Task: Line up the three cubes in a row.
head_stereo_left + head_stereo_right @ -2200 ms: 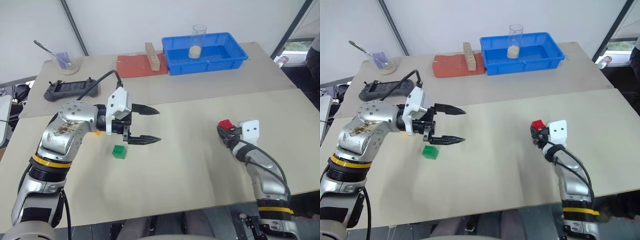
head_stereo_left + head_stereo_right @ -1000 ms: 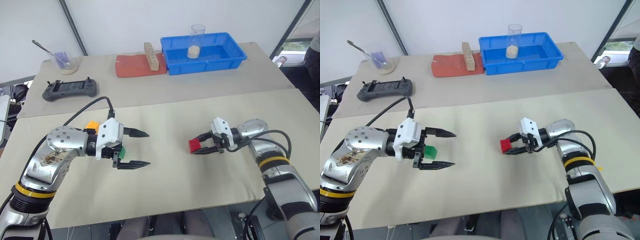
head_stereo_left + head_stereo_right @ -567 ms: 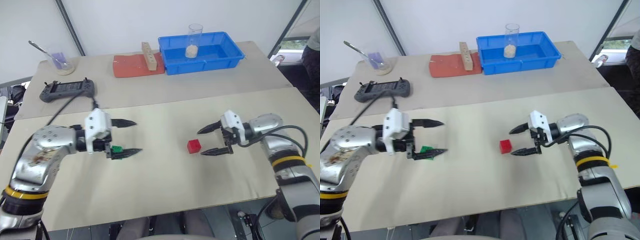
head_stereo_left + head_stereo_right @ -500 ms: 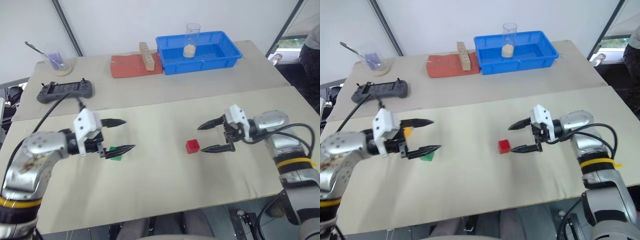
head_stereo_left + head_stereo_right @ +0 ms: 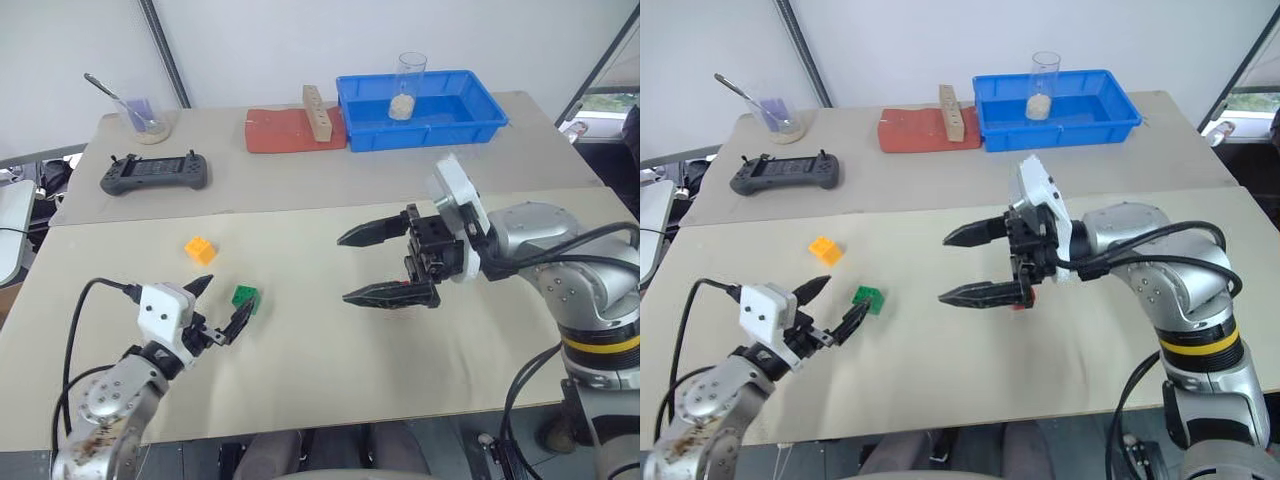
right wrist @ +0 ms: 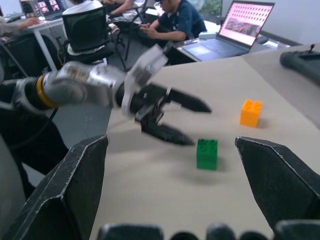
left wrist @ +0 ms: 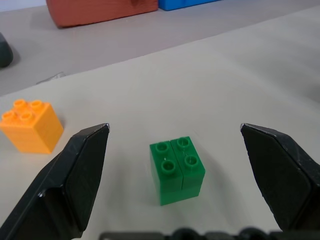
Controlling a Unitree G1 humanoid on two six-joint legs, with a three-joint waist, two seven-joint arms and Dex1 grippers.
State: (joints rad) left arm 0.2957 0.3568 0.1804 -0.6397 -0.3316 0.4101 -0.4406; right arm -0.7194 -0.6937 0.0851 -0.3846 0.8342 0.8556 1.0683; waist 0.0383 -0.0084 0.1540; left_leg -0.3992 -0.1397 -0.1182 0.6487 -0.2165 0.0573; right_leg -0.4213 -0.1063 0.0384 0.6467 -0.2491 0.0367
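Left pincer [image 5: 220, 309] apart, low, just near-left of green cube [image 5: 245, 298]; orange cube [image 5: 200, 249] beyond it on table [image 5: 300, 370]. Right pincer [image 5: 972, 263] apart, empty, raised, largely hiding red cube [image 5: 1019, 304]. Risk: your finger nudges green cube askew on closing, or you misjudge red's spot.

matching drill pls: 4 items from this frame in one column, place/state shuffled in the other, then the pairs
Items
1. green cube
2. orange-yellow cube
3. glass beaker
4. right gripper

Places or states
A. stands inside the blue bin
B. open, raised above the table, empty
C. on the table just ahead of the left gripper, whose fingers are open
D. on the table beyond the green cube, nearer the black controller

Pairs: 1-C, 2-D, 3-A, 4-B
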